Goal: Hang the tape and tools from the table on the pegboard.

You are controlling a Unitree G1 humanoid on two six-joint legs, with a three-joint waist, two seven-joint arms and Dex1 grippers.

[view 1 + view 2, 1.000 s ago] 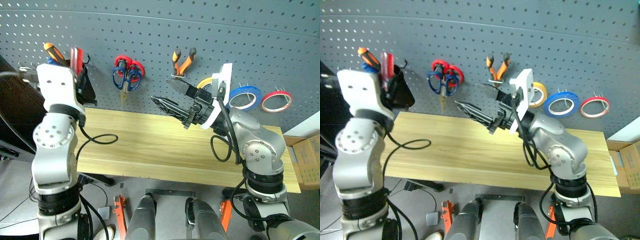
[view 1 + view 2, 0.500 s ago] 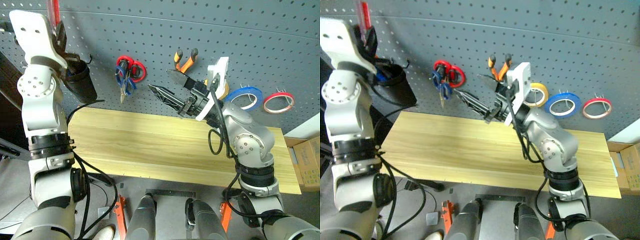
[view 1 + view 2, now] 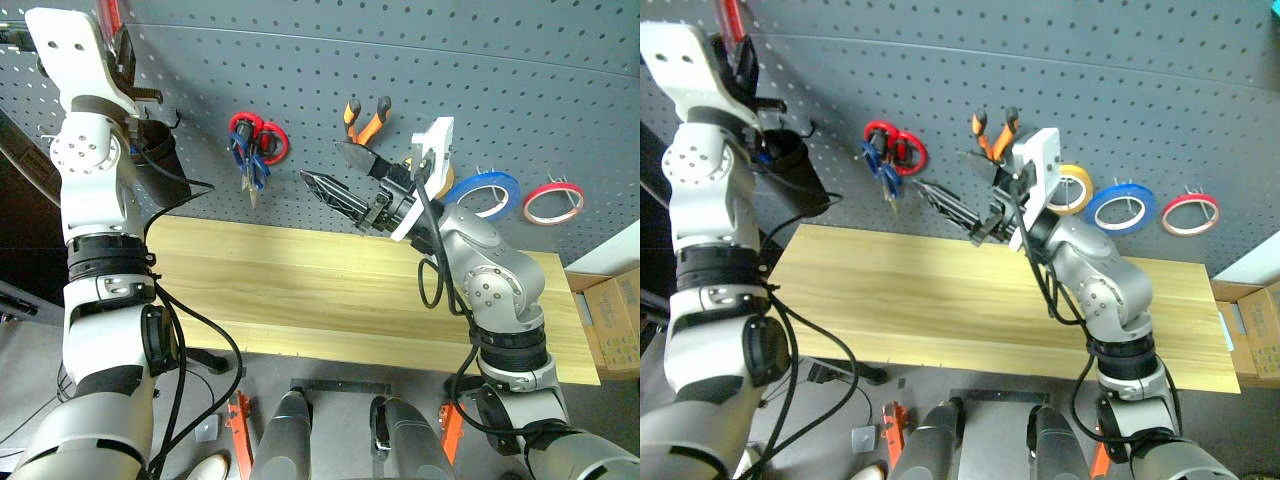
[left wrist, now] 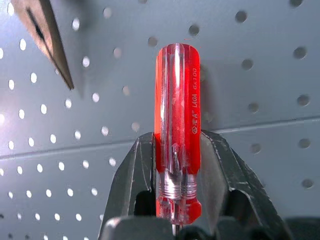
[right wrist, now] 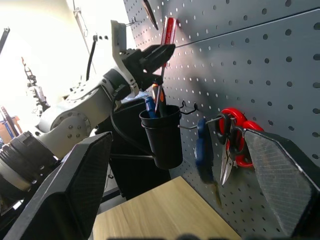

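Nearest, the pale bench [image 3: 300, 290] lies bare across the frame's middle. Above it the right tool [image 3: 335, 178] hovers, fingers spread wide and empty. Farthest, at upper left against the pegboard [image 3: 400, 60], the left tool [image 4: 176, 165] pinches the red-handled screwdriver [image 4: 178, 125] above a black cup [image 5: 162, 135]. It looks light, stiff and smooth, best gripped mid-handle.

The two head cameras look forward and down from above the arms, both taking in the table [image 3: 300, 290] and the pegboard [image 3: 450, 60] behind it. The left wrist camera sits close up against the pegboard, looking along its fingers at the red-handled screwdriver [image 4: 177, 125]. The right wrist camera faces sideways along the board, sharing that screwdriver and the black cup [image 5: 162, 135].
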